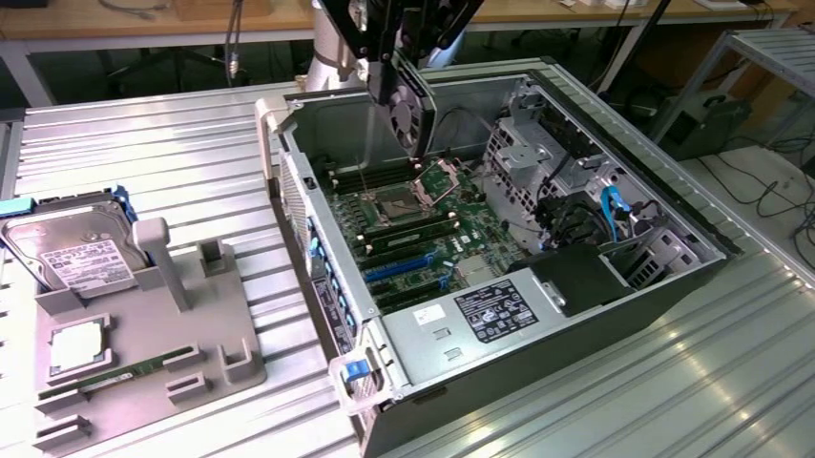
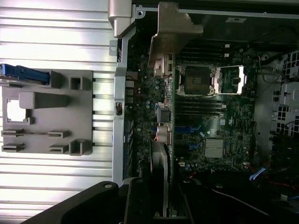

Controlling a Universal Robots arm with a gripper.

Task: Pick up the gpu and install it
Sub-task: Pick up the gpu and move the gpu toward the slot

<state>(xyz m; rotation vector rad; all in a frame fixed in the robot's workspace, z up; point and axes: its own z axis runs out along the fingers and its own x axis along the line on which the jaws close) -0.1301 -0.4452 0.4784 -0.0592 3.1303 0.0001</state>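
The gpu (image 1: 410,113), a thin card with a black fan shroud, hangs on edge above the open computer case (image 1: 319,286), over the back part of the motherboard (image 1: 421,229). My gripper (image 1: 395,69) is shut on its upper end. In the wrist view the gpu (image 2: 164,154) runs edge-on away from my gripper (image 2: 161,203), and its pale metal bracket (image 2: 172,32) is at the far end by the case's rear wall. The card is still well above the blue expansion slots (image 1: 401,267) and touches nothing in the case.
A grey fixture tray (image 1: 191,353) lies at the exterior view's left, holding a silver hard drive (image 1: 76,262), a memory stick (image 1: 109,382) and a processor (image 1: 76,348). Inside the case are the open processor socket (image 1: 401,205), a drive cage (image 1: 535,153) and the power supply (image 1: 497,310).
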